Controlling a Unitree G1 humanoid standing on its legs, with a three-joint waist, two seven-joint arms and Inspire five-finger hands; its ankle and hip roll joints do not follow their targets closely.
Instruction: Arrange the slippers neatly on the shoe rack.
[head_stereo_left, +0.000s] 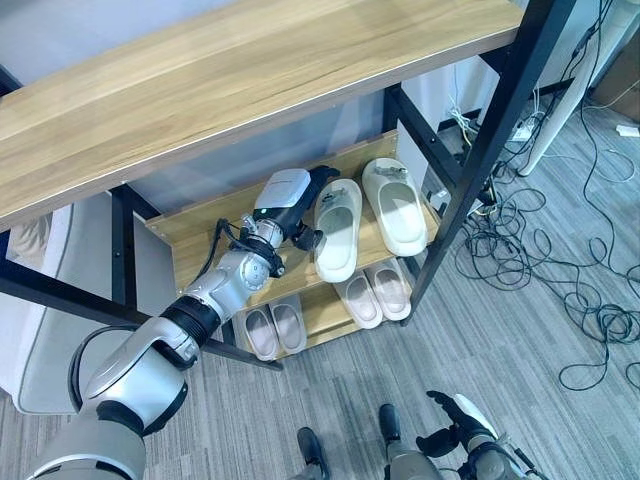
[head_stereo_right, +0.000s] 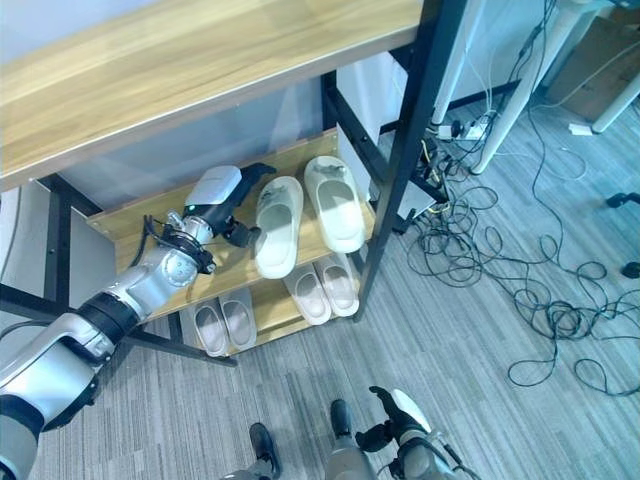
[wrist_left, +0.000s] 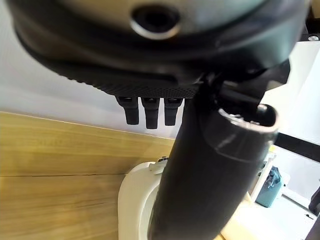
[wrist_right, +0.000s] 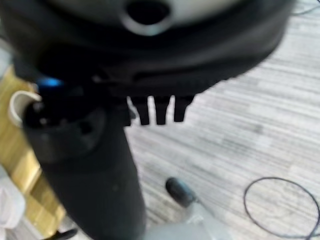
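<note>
- Left hand (head_stereo_left: 300, 205) with fingers straight, touching the left slipper (head_stereo_left: 338, 228) near the middle shelf (head_stereo_left: 200, 235) back edge
- Likely light, soft foam — pinch its side wall
- Right hand (head_stereo_left: 455, 425) hangs low, relaxed

Before me stood the shoe rack (head_stereo_left: 497, 128), black-framed with wooden boards. Its top shelf (head_stereo_left: 200, 80) carried nothing I could see. On the middle shelf (head_stereo_left: 195, 235) lay a pair of pale green slippers (head_stereo_left: 365, 212), side by side. The bottom shelf (head_stereo_left: 322, 315) held two smaller beige pairs (head_stereo_left: 325, 308). Grey floor (head_stereo_left: 520, 350) bore tangled cables (head_stereo_left: 540, 250).
</note>
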